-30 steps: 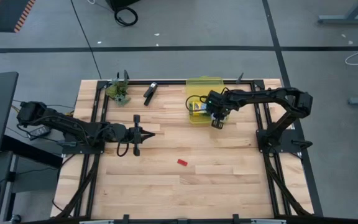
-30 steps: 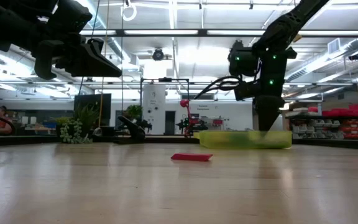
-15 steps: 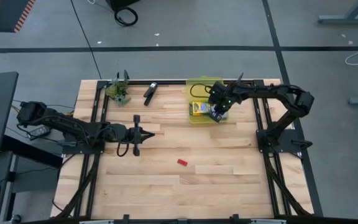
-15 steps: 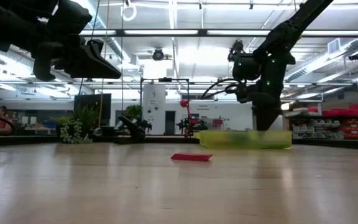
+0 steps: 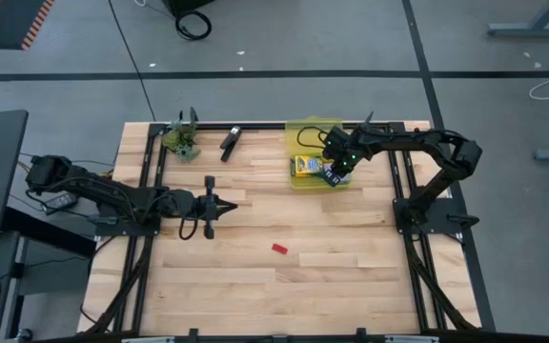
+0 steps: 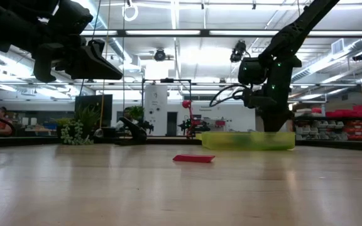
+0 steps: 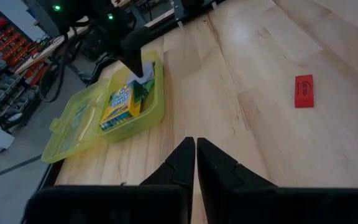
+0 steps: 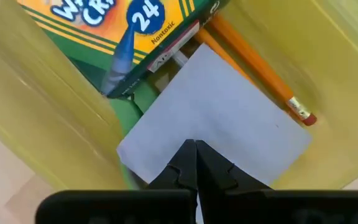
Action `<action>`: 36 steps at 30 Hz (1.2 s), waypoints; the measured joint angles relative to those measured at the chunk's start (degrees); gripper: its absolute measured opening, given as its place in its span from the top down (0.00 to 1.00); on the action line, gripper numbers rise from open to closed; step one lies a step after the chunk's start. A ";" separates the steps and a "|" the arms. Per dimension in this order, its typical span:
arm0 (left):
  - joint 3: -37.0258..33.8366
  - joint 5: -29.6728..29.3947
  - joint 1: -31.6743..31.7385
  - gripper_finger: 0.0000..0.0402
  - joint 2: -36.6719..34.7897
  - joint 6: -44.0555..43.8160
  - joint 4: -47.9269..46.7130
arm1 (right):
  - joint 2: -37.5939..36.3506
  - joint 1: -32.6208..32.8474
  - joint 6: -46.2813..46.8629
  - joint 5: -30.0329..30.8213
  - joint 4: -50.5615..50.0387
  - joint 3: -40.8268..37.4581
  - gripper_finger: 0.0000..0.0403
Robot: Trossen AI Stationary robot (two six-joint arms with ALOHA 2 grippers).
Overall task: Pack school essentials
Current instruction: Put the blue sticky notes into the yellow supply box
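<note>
From above, the wooden desk (image 5: 255, 286) carries a yellow-green case (image 5: 315, 152) near its far edge, and the right gripper (image 5: 335, 174) reaches down into it beside the crayon box (image 5: 305, 165). The left gripper (image 5: 227, 204) hangs over the desk's left half, well apart from the case, jaws pressed together. A tiny red piece (image 5: 278, 249) lies alone near the desk's middle. At the far left corner sit a black clip-like object (image 5: 230, 141) and a greenish clump (image 5: 181, 143).

The level view across the desk shows the red piece (image 6: 193, 158) flat on the wood in front of the case (image 6: 248, 140), with the right arm dropping into the case from above; what the case holds is hidden here.

The left wrist view looks past its own closed jaws (image 7: 195, 149) to the open case (image 7: 104, 121), its lid folded back, the crayon box (image 7: 120, 104) inside and the right gripper's tip (image 7: 137, 65) over it. The red piece (image 7: 304, 91) lies off to one side.

Only the right wrist view gives readable print: the crayon box (image 8: 123, 28) shows "24" and "Nontoxic". Beside it lie a pale square pad (image 8: 219, 115) and an orange pencil (image 8: 260, 78) with an eraser end. The right jaws (image 8: 195, 152) are pressed together over the pad's middle; a pinch on it cannot be told.
</note>
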 joint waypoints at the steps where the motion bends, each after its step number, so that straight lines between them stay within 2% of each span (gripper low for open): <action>1: 0.00 0.00 0.00 0.94 0.00 0.00 -0.01 | 0.00 0.24 0.00 0.73 -0.02 -0.29 0.99; 13: -0.02 0.00 0.01 0.94 0.00 -0.31 -0.03 | -0.33 0.63 0.25 3.24 2.72 -2.59 0.99; 24: -0.02 0.00 0.00 0.96 0.00 -1.29 -0.19 | -0.86 1.09 -0.21 4.01 -1.50 1.90 0.99; 30: -0.02 0.00 0.00 0.94 0.00 -1.11 -0.21 | -0.87 1.67 1.64 2.63 -1.30 -0.05 0.99; 36: -0.04 0.00 0.00 0.95 0.00 -0.92 -0.21 | -1.05 2.49 1.50 4.16 3.00 -2.71 0.99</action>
